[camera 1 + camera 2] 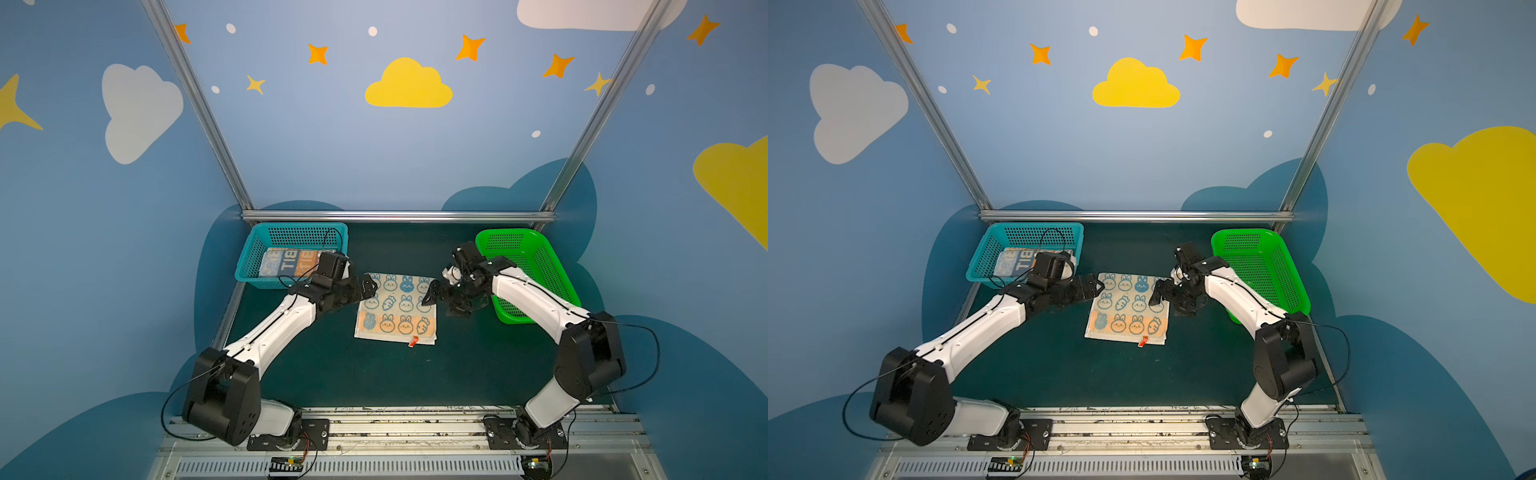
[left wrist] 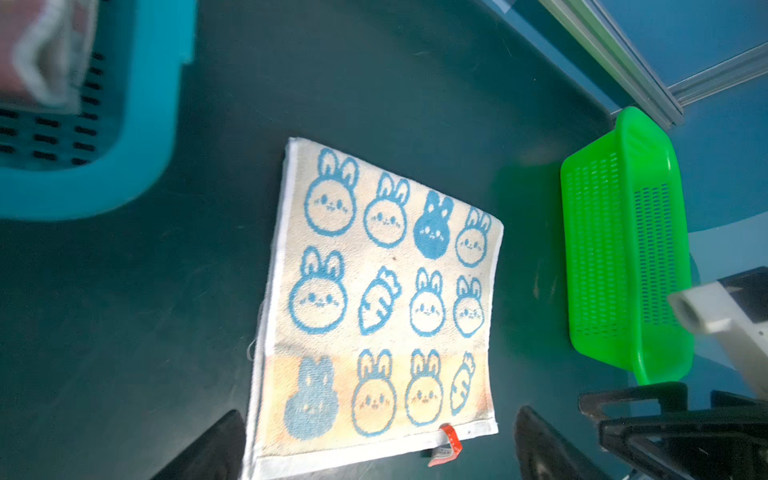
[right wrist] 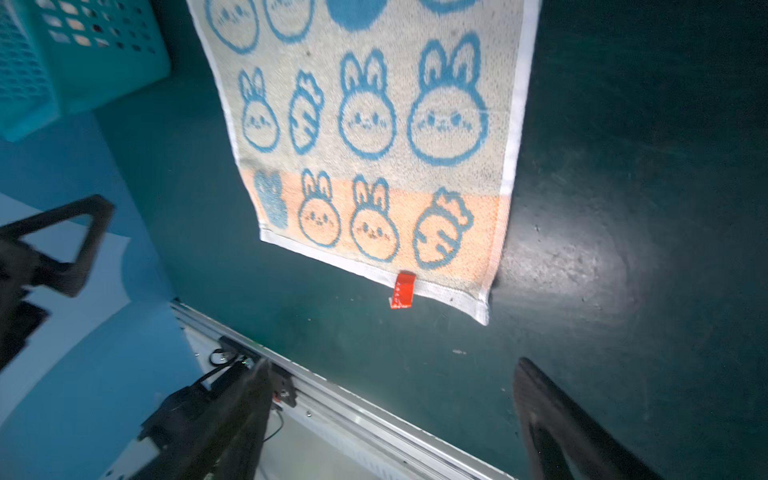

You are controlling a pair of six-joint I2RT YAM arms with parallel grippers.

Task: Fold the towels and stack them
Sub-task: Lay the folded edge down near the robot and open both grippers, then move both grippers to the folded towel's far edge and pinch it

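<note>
A cream towel (image 1: 397,307) (image 1: 1128,308) with blue rabbits, an orange band and a red tag (image 1: 412,341) lies flat mid-table, its near edge showing layers. A striped towel (image 1: 291,262) (image 1: 1022,261) with large letters lies in the teal basket (image 1: 249,259). My left gripper (image 1: 369,287) (image 1: 1095,286) hovers at the flat towel's left edge, open and empty. My right gripper (image 1: 441,302) (image 1: 1169,303) hovers over its right edge, also open. The wrist views show the towel (image 2: 382,291) (image 3: 374,124) beyond the spread fingers of my left gripper (image 2: 380,440) and right gripper (image 3: 392,390).
A green perforated basket (image 1: 536,274) (image 1: 1268,270) (image 2: 623,249) stands at the back right behind my right arm. The teal basket (image 1: 984,259) (image 2: 137,124) (image 3: 83,62) stands at the back left. An aluminium rail (image 1: 399,428) runs along the table's front.
</note>
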